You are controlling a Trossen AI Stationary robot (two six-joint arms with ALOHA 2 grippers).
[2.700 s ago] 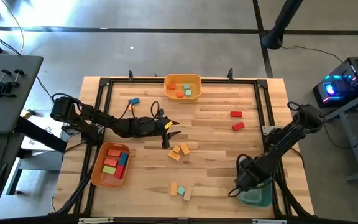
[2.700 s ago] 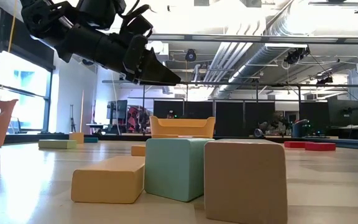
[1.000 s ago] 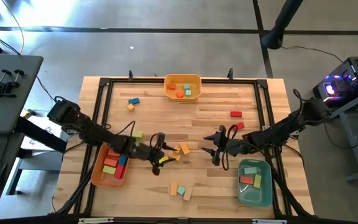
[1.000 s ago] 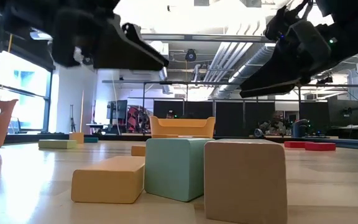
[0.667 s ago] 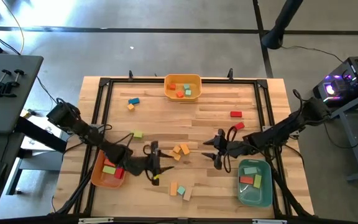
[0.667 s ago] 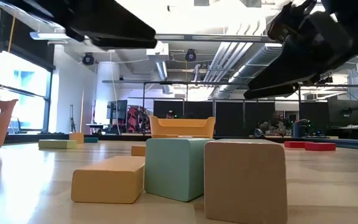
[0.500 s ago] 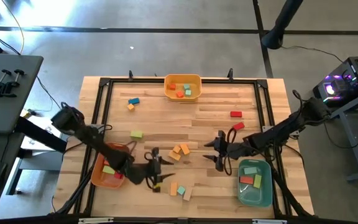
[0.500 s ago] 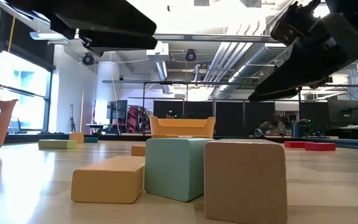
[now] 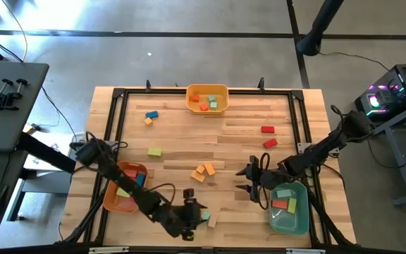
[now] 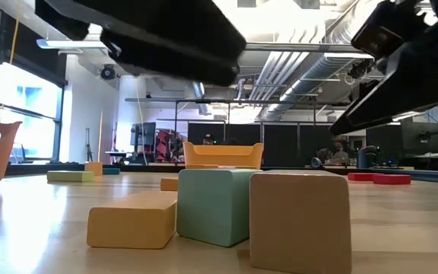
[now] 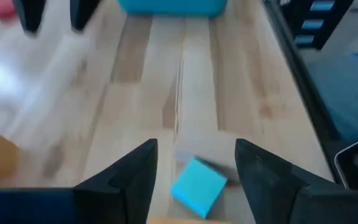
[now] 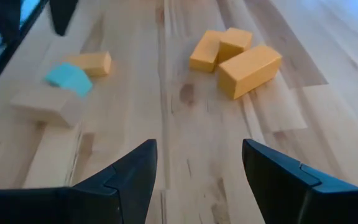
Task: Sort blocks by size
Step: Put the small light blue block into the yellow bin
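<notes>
My left gripper (image 9: pixel 197 214) is open, hovering over a cluster near the table's near edge: a teal block (image 11: pixel 197 183), an orange bar (image 10: pixel 131 219) and a tan block (image 10: pixel 299 219). In the left wrist view the teal block lies on the table below the gap between the fingers. In the low view the gripper (image 10: pixel 166 38) stays above the blocks. My right gripper (image 9: pixel 241 180) is open and empty, beside the teal bin (image 9: pixel 302 212). Three orange blocks (image 12: pixel 235 56) lie ahead of it at mid-table.
A yellow bin (image 9: pixel 207 89) with small blocks stands at the far edge. An orange bin (image 9: pixel 108 194) with blocks stands at the left. Loose on the table are two red blocks (image 9: pixel 267 130), a green block (image 9: pixel 154 152), and a blue block (image 9: pixel 151 114) with a small orange one.
My left gripper has swept from beside the mid-table orange blocks toward the near edge, stopping over the near cluster. My right gripper has moved toward mid-table, staying open. No block has moved.
</notes>
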